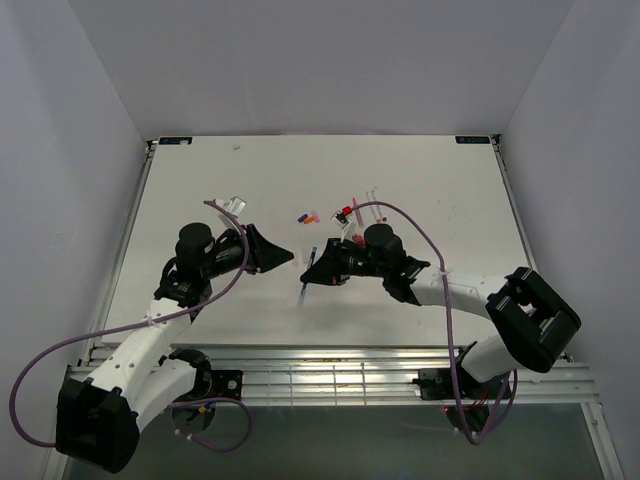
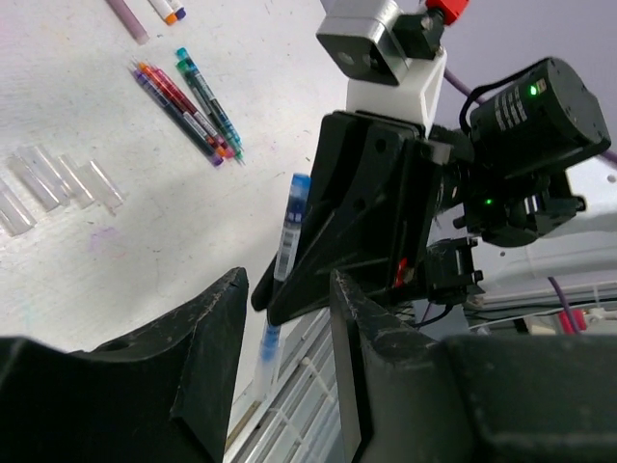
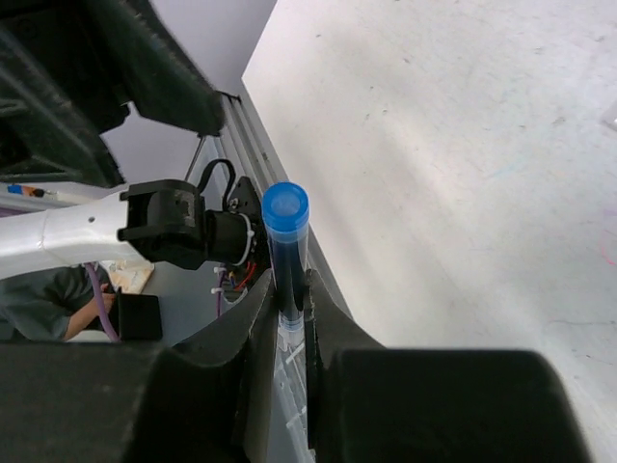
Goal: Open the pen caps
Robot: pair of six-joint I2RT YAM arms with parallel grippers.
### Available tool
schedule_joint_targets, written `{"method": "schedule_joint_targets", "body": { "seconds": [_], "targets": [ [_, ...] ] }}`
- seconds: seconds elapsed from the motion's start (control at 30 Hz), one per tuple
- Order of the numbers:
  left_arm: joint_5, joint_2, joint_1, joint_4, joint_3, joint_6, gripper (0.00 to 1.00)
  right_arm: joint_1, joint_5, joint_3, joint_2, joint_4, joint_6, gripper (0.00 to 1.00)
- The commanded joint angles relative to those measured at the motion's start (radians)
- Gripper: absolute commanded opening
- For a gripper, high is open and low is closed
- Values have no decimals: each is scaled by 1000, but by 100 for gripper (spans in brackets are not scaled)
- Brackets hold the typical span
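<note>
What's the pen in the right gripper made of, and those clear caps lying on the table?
The pen looks like plastic: a smooth, dark blue-tinted barrel with an opaque blue end. The clear caps seem to be thin translucent plastic, with the white table showing faintly through them; glass can't be ruled out by look alone.

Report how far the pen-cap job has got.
Done: several pale caps lie loose on the table. In hand: the right tool is shut on a blue pen; the left tool stands open beside it. Left: a few pens apart from the uncapped cluster apparently await, caps hard to judge.
</note>
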Motion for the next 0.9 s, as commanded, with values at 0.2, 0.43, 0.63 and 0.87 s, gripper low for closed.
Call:
{"method": "schedule_joint_targets", "body": {
  "seconds": [0.2, 0.43, 0.63, 0.87],
  "targets": [
    [232, -37, -5, 146, -128, 37, 52, -69, -85, 69, -50, 3, -40, 8],
    [327, 3, -5, 172, -127, 75, 55, -104, -220, 80, -82, 13, -48, 8],
    [356, 35, -11, 212, -119, 68, 56, -105, -290, 80, -75, 71, -17, 8],
    [359, 40, -28, 237, -115, 45, 56, -105, -342, 65, -3, 255, 103, 8]
  ]
}}
